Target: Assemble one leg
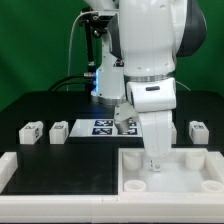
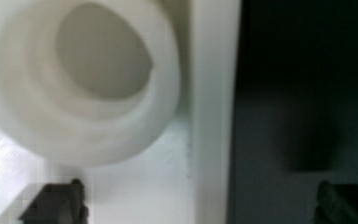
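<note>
My gripper (image 1: 155, 163) is lowered at the far wall of the large white tray-like part (image 1: 190, 172) at the front right. In the wrist view my gripper (image 2: 202, 203) is open: the dark fingertips (image 2: 55, 202) stand wide apart with nothing held between them. Under it lie the tray's white surface with a round socket (image 2: 87, 85) and the dark table beside its edge. Small white legs with tags lie on the black table: two at the exterior view's left (image 1: 30, 131) (image 1: 59, 131), one at the right (image 1: 198, 131). Another (image 1: 123, 121) is partly hidden behind the arm.
The marker board (image 1: 100, 126) lies flat behind the gripper, at the arm's base. A long white raised rim (image 1: 45, 170) runs along the front left, next to the tray. The arm's body hides the table's middle back.
</note>
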Controlling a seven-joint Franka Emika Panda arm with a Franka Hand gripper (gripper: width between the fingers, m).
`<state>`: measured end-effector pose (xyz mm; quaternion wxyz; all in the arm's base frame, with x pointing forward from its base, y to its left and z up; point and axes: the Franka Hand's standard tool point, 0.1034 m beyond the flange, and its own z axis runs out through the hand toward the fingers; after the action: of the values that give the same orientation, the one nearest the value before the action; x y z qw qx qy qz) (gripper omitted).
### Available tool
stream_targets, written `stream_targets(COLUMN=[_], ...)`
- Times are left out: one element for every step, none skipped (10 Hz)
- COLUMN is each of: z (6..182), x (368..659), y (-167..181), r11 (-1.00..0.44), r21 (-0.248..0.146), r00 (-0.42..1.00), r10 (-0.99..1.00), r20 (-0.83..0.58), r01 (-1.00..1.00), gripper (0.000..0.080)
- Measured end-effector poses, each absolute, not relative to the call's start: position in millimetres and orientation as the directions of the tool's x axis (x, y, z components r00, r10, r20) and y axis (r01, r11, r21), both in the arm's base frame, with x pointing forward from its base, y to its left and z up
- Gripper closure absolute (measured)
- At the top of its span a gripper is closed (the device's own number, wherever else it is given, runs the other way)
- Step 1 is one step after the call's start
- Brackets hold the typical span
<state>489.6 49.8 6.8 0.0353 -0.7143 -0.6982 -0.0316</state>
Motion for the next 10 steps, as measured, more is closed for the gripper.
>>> stream_targets(z=[9.6, 23.0, 39.0, 53.2, 62.1, 69.1, 74.6, 75.2, 74.7, 74.4], x=[489.5, 487.0, 482.5, 476.4, 470.6, 466.1, 459.8, 456.1, 453.8, 454.3], y=[49.7, 49.0, 51.0, 56.7, 65.6, 79.7, 94.7, 107.1, 115.6, 113.4], r11=[-0.039, -0.068, -0.121, -0.181, -0.251, -0.381, -0.481, -0.603, -0.689, -0.769], r21=[-0.004, 0.008, 0.022, 0.033, 0.035, 0.031, 0.026, 0.012, -0.001, -0.018], r00=[0.039, 0.067, 0.119, 0.178, 0.248, 0.378, 0.478, 0.600, 0.686, 0.766], r10=[0.995, 0.994, 0.990, 0.981, 0.966, 0.922, 0.874, 0.795, 0.722, 0.636], r20=[0.093, 0.085, 0.078, 0.073, 0.074, 0.080, 0.085, 0.090, 0.091, 0.093], r01=[0.999, 0.998, 0.992, 0.983, 0.967, 0.924, 0.876, 0.797, 0.725, 0.640], gripper=[0.0150, 0.0150, 0.0150, 0.0150, 0.0150, 0.0150, 0.0150, 0.0150, 0.0150, 0.0150])
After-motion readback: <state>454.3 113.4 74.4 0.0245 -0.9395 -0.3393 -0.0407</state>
